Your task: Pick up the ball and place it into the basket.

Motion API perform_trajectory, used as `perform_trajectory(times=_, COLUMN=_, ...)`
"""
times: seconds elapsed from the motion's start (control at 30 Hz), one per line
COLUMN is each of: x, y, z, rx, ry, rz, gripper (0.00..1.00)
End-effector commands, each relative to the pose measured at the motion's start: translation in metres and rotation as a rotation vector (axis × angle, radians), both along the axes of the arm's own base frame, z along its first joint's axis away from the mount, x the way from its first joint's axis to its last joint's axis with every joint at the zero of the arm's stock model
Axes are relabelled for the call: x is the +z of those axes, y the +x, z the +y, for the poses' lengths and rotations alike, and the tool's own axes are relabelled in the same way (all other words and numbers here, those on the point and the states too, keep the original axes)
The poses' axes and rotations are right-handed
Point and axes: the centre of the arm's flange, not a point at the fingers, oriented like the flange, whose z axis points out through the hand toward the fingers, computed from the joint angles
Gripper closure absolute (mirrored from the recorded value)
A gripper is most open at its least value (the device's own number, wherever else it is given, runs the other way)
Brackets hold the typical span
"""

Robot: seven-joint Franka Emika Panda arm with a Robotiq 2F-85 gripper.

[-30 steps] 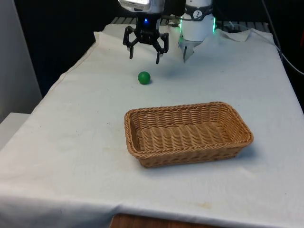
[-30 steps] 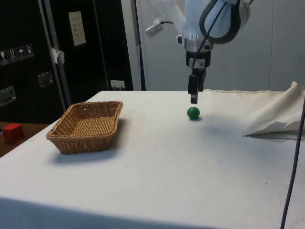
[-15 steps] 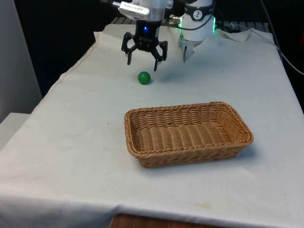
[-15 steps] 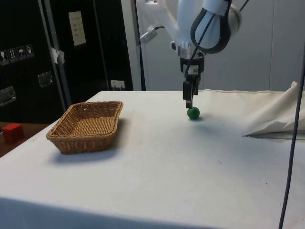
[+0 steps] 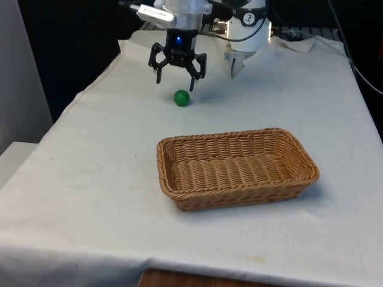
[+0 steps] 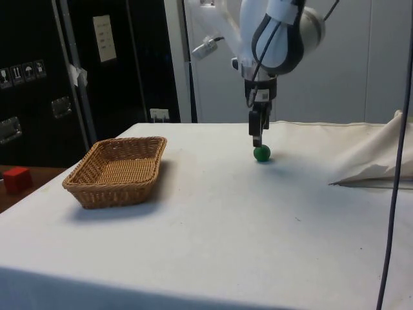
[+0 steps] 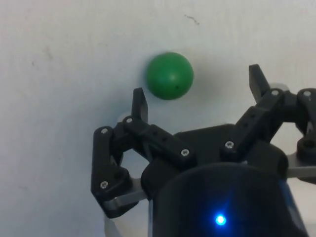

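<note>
The claw (image 5: 175, 76) hangs wide open and empty just above the ball (image 5: 182, 98), which lies on the table (image 5: 108, 155) well apart from the basket (image 5: 236, 168). To grasp well, I judge it should first centre over the ball — in the wrist view the ball (image 7: 170, 76) sits off to one side, near one finger (image 7: 140, 105) rather than midway — then drop straight down until the tips straddle it before closing. The ball is small, smooth, plain green and round, so likely to roll if nudged.

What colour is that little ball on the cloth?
The ball is green, clearest in the wrist view.
</note>
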Motion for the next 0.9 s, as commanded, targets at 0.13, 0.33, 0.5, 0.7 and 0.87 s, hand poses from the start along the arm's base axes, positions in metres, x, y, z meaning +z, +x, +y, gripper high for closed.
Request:
perform_trajectory(times=0.13, x=0.002, y=0.004, z=0.001, rx=0.01, ry=0.032, rz=-0.007, gripper=0.0)
perform_trajectory(times=0.33, x=0.0, y=0.006, z=-0.004, rx=0.012, ry=0.038, rz=0.003, gripper=0.0)
perform_trajectory(times=0.5, x=-0.007, y=0.005, z=-0.012, rx=0.01, ry=0.021, rz=0.031, gripper=0.0)
perform_trajectory(times=0.7, x=-0.007, y=0.004, z=-0.007, rx=0.025, ry=0.064, rz=0.026, gripper=0.0)
perform_trajectory(times=0.87, x=-0.01, y=0.003, z=-0.006, rx=0.027, ry=0.073, rz=0.029, gripper=0.0)
